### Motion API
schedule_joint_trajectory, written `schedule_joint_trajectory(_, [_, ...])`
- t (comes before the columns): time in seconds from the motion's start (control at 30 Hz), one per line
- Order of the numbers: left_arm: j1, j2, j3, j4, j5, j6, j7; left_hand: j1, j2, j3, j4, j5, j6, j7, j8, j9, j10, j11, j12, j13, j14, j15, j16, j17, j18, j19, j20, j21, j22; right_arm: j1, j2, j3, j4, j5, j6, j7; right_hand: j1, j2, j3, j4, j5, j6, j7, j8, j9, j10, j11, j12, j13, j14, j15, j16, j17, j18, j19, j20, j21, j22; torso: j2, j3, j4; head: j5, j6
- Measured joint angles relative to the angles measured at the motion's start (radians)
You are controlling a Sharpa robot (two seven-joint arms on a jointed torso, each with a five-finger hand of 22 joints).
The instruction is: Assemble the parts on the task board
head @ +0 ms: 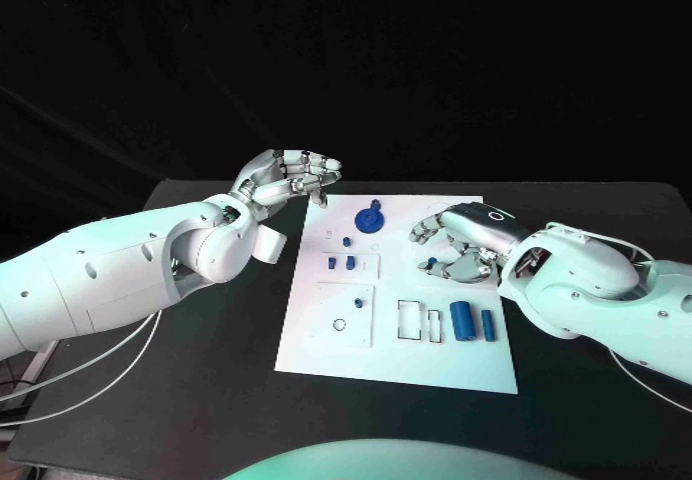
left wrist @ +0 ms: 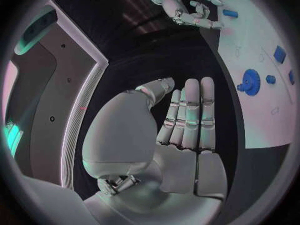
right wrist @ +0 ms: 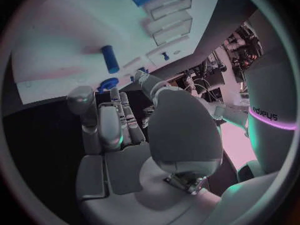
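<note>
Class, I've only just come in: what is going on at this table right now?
A two-armed robot is working over a white task board that carries small blue parts. Its right hand hangs over the board's far right side, fingers curled; whether it holds anything cannot be told. Its left hand is raised beyond the board's far left corner, holding nothing visible. A blue gear sits near the far edge, and two blue cylinders lie by the right edge.

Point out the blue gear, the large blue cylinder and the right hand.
blue gear [head: 372, 219]: head view, middle of its round face.
large blue cylinder [head: 462, 319]: head view, middle of its side.
right hand [head: 459, 243]: head view, back of the hand.
</note>
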Motion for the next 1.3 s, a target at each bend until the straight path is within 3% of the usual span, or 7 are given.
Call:
schedule_joint_trajectory(0.13, [0.000,0.000,0.000,0.000,0.000,0.000,0.000,0.000,0.000,0.000,0.000,0.000,0.000,0.000,0.000,0.000,0.000,0.000,0.000,0.000,0.000,0.000,0.000,0.000,0.000,0.000,0.000,0.000,0.000,0.004,-0.008,0.000,-0.019,0.002,0.044,-0.004,0.025,0.015,-0.045,0.007,0.009,0.001,-0.001,0.000,0.000,-0.007,0.002,0.018,-0.009,0.000,0.000,0.000,-0.003,0.000,0.000,0.000,-0.003,-0.001,0.001,0.0010,0.0008,-0.005,0.004])
schedule_joint_trajectory(0.5, [0.000,-0.001,0.000,-0.002,0.000,0.000,-0.002,0.000,0.000,0.000,0.000,0.000,0.000,0.000,0.000,0.000,0.000,0.000,0.005,0.001,0.000,0.000,0.000,0.000,0.000,0.000,0.000,0.000,0.000,0.007,-0.010,-0.001,-0.043,-0.001,0.126,-0.007,0.045,0.024,-0.065,0.018,0.009,0.026,-0.001,0.000,-0.006,0.023,-0.007,0.059,-0.015,0.006,-0.006,0.016,0.011,0.000,0.020,-0.005,0.025,0.018,0.001,0.0020,0.0031,-0.011,0.002])
schedule_joint_trajectory(0.67, [0.000,-0.002,0.000,-0.002,0.000,0.000,-0.002,0.000,0.000,0.000,0.000,0.000,0.000,0.000,0.000,0.000,0.000,0.000,0.005,0.001,0.000,0.000,0.000,0.000,0.000,0.000,0.000,0.000,0.000,0.006,-0.005,-0.001,-0.050,0.000,0.136,-0.006,0.057,0.036,-0.057,0.026,0.006,0.050,-0.002,0.000,-0.010,0.061,-0.010,0.072,-0.020,0.007,-0.008,0.024,0.021,0.000,0.048,-0.011,0.060,0.038,0.001,0.0021,0.0030,-0.011,0.000])
schedule_joint_trajectory(0.73, [0.000,-0.002,0.000,-0.002,0.000,0.000,-0.002,0.000,0.000,0.000,0.000,0.000,0.000,0.000,0.000,0.000,0.000,0.000,0.005,0.001,0.000,0.000,0.000,0.000,0.000,0.000,0.000,0.000,0.000,0.005,-0.003,-0.002,-0.051,0.000,0.137,-0.006,0.066,0.045,-0.032,0.033,-0.018,0.074,-0.005,0.000,-0.013,0.093,-0.015,0.076,-0.025,0.011,-0.011,0.031,0.023,0.000,0.065,-0.014,0.084,0.052,0.001,0.0020,0.0031,-0.011,0.000])
schedule_joint_trajectory(0.97, [0.000,-0.002,0.000,-0.003,0.000,0.000,-0.003,0.000,0.000,0.000,0.000,0.000,0.000,0.000,0.000,0.000,0.000,0.000,0.005,0.001,0.000,0.000,0.000,0.000,0.000,0.000,0.000,0.000,0.000,0.004,0.002,-0.002,-0.055,0.003,0.137,-0.004,0.066,0.045,0.026,0.049,-0.032,0.118,-0.017,0.002,-0.014,0.165,-0.030,0.076,-0.028,0.011,-0.022,0.043,0.040,0.000,0.088,-0.023,0.128,0.081,0.001,0.0018,0.0035,-0.012,-0.002])
schedule_joint_trajectory(1.3, [0.000,-0.002,-0.001,-0.004,0.000,0.000,-0.003,0.000,0.000,0.000,0.000,0.000,0.000,0.000,0.002,0.000,0.000,0.000,0.005,0.001,0.000,0.000,0.000,0.000,0.000,0.000,0.000,0.000,0.000,0.001,0.009,-0.002,-0.056,0.008,0.136,-0.003,0.066,0.045,0.034,0.050,-0.032,0.121,-0.014,0.006,-0.014,0.173,-0.032,0.071,-0.029,0.011,-0.022,0.047,0.045,0.000,0.092,-0.027,0.137,0.082,0.001,0.0029,0.0022,-0.010,-0.005])
